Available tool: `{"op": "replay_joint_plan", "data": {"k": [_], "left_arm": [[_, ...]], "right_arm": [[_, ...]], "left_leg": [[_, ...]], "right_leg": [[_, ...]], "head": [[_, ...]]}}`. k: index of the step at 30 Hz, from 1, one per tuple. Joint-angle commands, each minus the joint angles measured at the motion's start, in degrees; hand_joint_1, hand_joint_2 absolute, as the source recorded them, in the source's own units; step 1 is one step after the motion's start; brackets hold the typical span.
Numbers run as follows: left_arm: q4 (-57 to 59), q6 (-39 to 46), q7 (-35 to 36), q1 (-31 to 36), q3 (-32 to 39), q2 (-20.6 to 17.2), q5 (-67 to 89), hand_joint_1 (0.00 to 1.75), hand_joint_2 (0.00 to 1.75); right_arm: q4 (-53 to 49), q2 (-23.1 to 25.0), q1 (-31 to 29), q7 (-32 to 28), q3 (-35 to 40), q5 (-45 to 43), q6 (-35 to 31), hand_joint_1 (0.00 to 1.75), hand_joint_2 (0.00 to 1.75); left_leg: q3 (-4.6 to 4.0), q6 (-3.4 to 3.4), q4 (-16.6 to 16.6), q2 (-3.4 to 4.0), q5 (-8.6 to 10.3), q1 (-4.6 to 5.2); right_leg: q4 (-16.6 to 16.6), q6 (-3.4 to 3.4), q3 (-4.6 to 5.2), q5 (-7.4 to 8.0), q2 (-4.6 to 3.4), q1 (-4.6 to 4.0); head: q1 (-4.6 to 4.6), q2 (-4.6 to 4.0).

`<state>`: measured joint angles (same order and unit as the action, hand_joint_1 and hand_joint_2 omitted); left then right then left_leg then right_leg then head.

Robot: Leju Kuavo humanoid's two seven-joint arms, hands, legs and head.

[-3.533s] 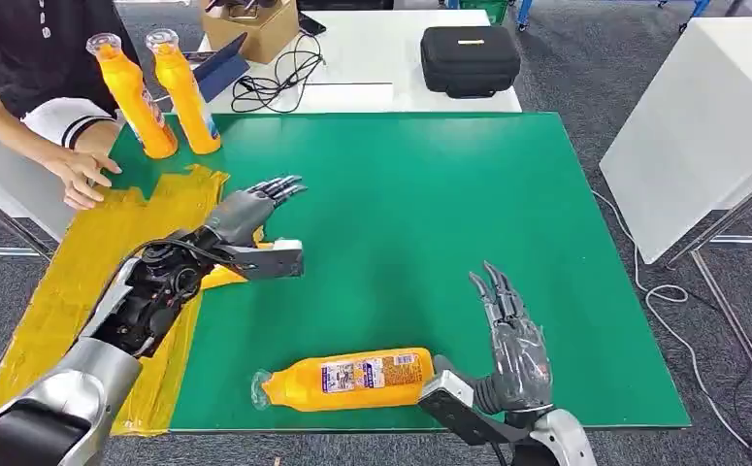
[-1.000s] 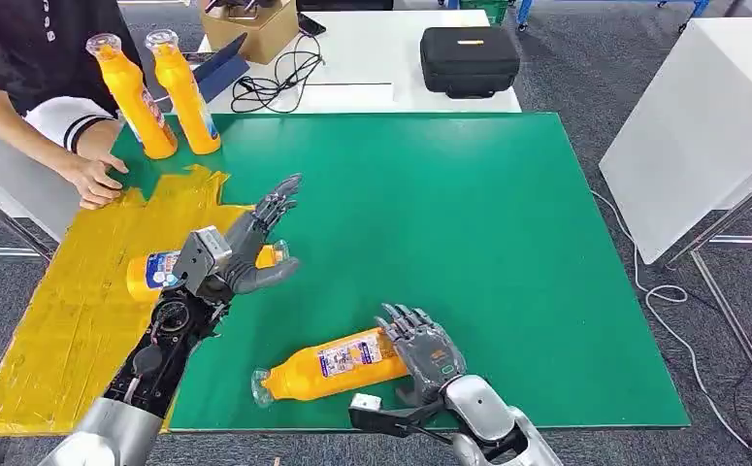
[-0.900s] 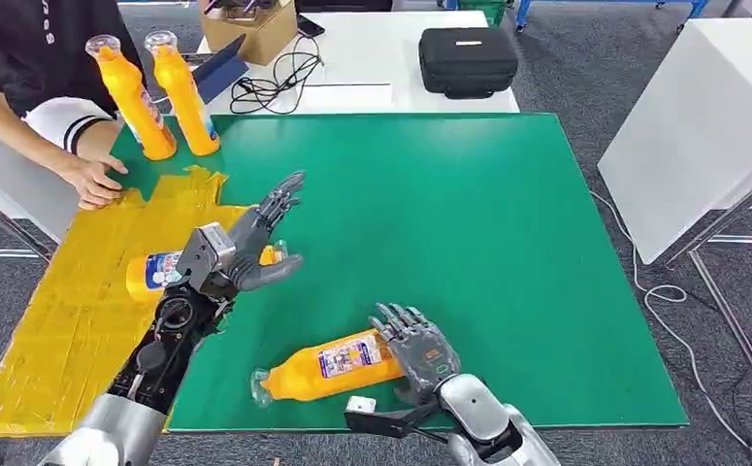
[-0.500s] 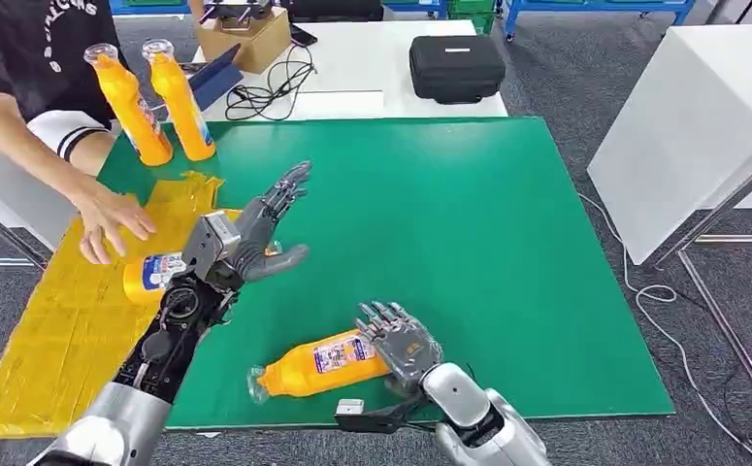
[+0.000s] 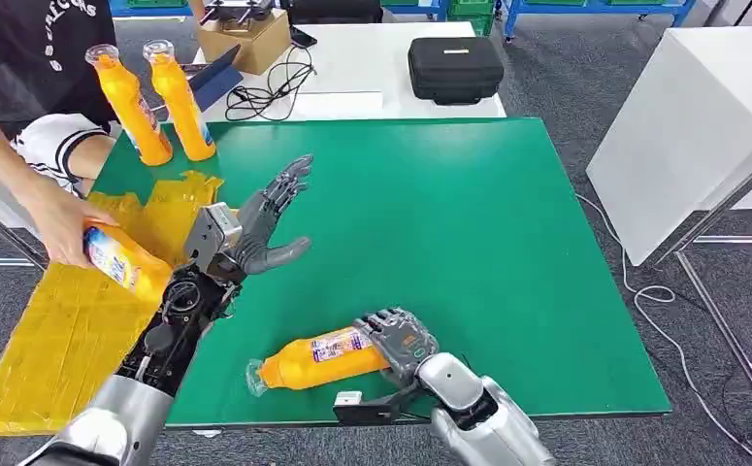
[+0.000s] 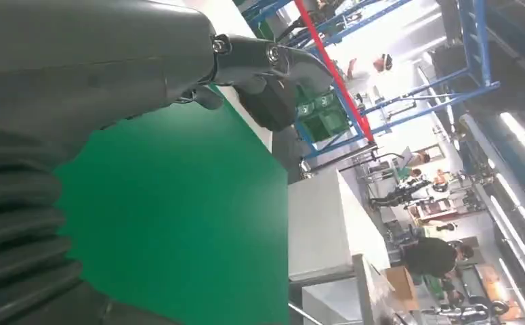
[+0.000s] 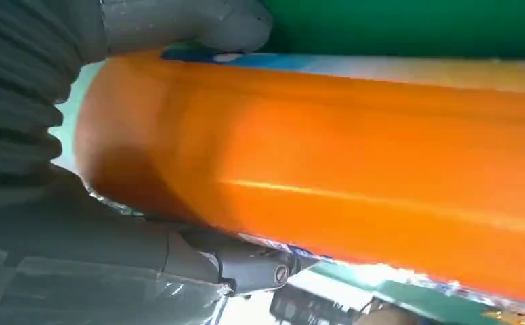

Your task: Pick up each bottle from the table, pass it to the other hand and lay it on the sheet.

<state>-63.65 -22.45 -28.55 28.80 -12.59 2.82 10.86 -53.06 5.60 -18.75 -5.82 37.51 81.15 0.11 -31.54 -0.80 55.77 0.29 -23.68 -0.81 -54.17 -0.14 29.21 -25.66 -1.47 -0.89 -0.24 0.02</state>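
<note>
**Ana:** Orange and lying on its side, the juice bottle (image 5: 318, 354) sits at the near edge of the green counter (image 5: 469, 223), cap end toward the robot's left. The right robot hand (image 5: 403, 340) has its fingers curled over the base end, and the right wrist view shows the thumb (image 7: 192, 24) pressed against the labelled wall with the body filling the palm.

**Ben:** So it is gripped, but is it off the surface?

**Ana:** Not yet, it is still lying on the counter. The hold is at one end, so the long neck will probably droop when it rises. A slow lift with the wrist kept level should stop it swinging.

**Ben:** And the left robot hand (image 5: 260, 228)?

**Ana:** Raised above the counter beside the yellow sheet (image 5: 61, 340), fingers spread, thumb out, holding nothing. It looks ready to receive. The right should bring the bottle's free middle into that palm, and let go only once the left has closed round it.

**Ben:** Anything in the way?

**Ana:** A person's hand (image 5: 56, 223) is holding another orange bottle (image 5: 124, 262) over the far part of the sheet, close to the left arm. The laying-down spot is best chosen on the bare near part of the sheet, well apart from that hand. Two more bottles (image 5: 158, 97) stand upright at the counter's far left corner and are not a concern for this pass.
</note>
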Motion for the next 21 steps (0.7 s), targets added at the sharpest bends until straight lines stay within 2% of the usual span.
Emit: {"op": "replay_joint_plan", "data": {"k": [1, 4, 7, 12, 13, 14, 15, 16, 17, 18, 19, 21], "left_arm": [[4.8, -0.1, 0.3, 2.5, -1.5, 0.7, 0.0, 0.0, 1.75], [5.8, -0.1, 0.1, 3.1, -1.5, 1.7, 0.4, 0.0, 1.75], [6.6, 0.4, -0.3, 3.1, -1.2, 2.4, 1.2, 0.0, 1.75], [6.0, 0.9, -0.5, 2.2, -0.4, 2.1, 1.8, 0.0, 1.75], [5.2, 1.3, -0.5, 1.5, 0.1, 1.9, 1.9, 0.0, 1.75], [4.0, 1.7, -0.1, 0.6, 0.6, 1.7, 2.0, 0.0, 1.75], [3.0, 1.6, 0.2, -0.1, 0.9, 1.5, 2.0, 0.0, 1.75], [0.6, 1.0, 0.6, -1.3, 1.2, 0.6, 1.6, 0.0, 1.75], [-1.1, 0.5, 1.3, -2.0, 1.4, 0.1, 1.1, 0.0, 1.75], [-2.8, 0.1, 2.0, -2.9, 1.7, -0.3, 0.7, 0.0, 1.75], [-3.8, -0.1, 2.2, -3.7, 1.6, -0.6, 0.4, 0.0, 1.75], [-5.2, 0.0, 2.2, -5.2, 1.7, -0.9, 0.3, 0.0, 1.75]], "right_arm": [[14.3, 0.8, -2.1, -3.5, -1.6, -6.0, 5.8, 1.73, 1.75], [18.0, 1.3, -4.5, -4.5, -1.8, -9.3, 6.8, 1.69, 1.75], [20.8, 2.3, -6.3, -6.2, -2.8, -12.6, 6.9, 1.75, 1.75], [19.7, 3.5, -7.1, -4.2, -6.7, -15.8, 3.5, 1.75, 1.75], [17.2, 4.5, -6.4, -0.5, -10.8, -18.0, -1.1, 1.75, 1.75], [13.4, 5.3, -5.4, 1.9, -14.4, -19.3, -5.8, 1.75, 1.75], [9.4, 5.6, -4.7, 2.3, -16.8, -20.7, -5.6, 1.75, 1.75], [-0.2, 5.5, -1.2, 1.7, -22.2, -25.8, -9.4, 1.75, 1.75], [-6.9, 4.4, 1.4, 2.8, -23.7, -26.7, -9.7, 1.75, 1.75], [-13.9, 3.9, 4.7, 2.9, -26.2, -28.6, -10.6, 1.75, 1.75], [-18.1, 4.1, 7.3, 1.9, -28.5, -31.8, -11.5, 1.75, 1.75], [-22.6, 3.3, 11.0, 0.7, -30.4, -33.4, -12.8, 1.75, 1.75]], "left_leg": [[-0.01, -0.01, 0.0, -0.2, 0.03, -0.02], [-0.07, -0.01, -0.1, -0.23, 0.07, -0.01], [-0.25, -0.02, -0.1, -0.35, 0.18, -0.02], [-0.23, -0.01, -0.1, -0.24, 0.17, 0.0], [-0.54, -0.03, -0.2, -0.36, 0.32, 0.04], [-0.08, 0.01, 0.0, -0.05, 0.1, 0.0], [-0.29, 0.01, 0.0, -0.01, 0.18, 0.01], [-0.65, 0.01, -0.2, -0.14, 0.36, 0.04], [-0.44, 0.0, -0.2, -0.2, 0.26, 0.05], [-0.57, 0.02, -0.1, -0.1, 0.23, 0.05], [-0.37, -0.02, -0.1, -0.13, 0.17, 0.07], [-0.5, -0.04, 0.0, -0.31, 0.1, 0.08]], "right_leg": [[0.1, 0.09, -0.07, -0.01, 0.26, -0.02], [0.1, 0.1, -0.02, 0.02, 0.31, 0.0], [0.2, 0.15, 0.14, 0.1, 0.48, 0.0], [0.1, 0.18, 0.34, 0.12, 0.37, 0.02], [0.2, 0.29, 0.62, 0.23, 0.56, 0.06], [0.0, 0.14, 0.32, 0.09, 0.16, 0.01], [0.0, 0.14, 0.42, 0.17, 0.11, 0.03], [0.1, 0.24, 0.74, 0.3, 0.32, 0.07], [0.1, 0.24, 0.43, 0.19, 0.37, 0.07], [0.0, 0.21, 0.57, 0.17, 0.26, 0.07], [0.0, 0.2, 0.35, 0.07, 0.28, 0.09], [0.0, 0.22, 0.33, -0.02, 0.49, 0.1]], "head": [[0.02, 0.0], [0.02, 0.0], [0.02, 0.0], [0.04, 0.0], [0.02, 0.0], [0.02, 0.0], [0.04, 0.0], [0.0, 0.0], [0.04, 0.0], [0.02, 0.0], [0.0, 0.0], [0.0, 0.0]]}}
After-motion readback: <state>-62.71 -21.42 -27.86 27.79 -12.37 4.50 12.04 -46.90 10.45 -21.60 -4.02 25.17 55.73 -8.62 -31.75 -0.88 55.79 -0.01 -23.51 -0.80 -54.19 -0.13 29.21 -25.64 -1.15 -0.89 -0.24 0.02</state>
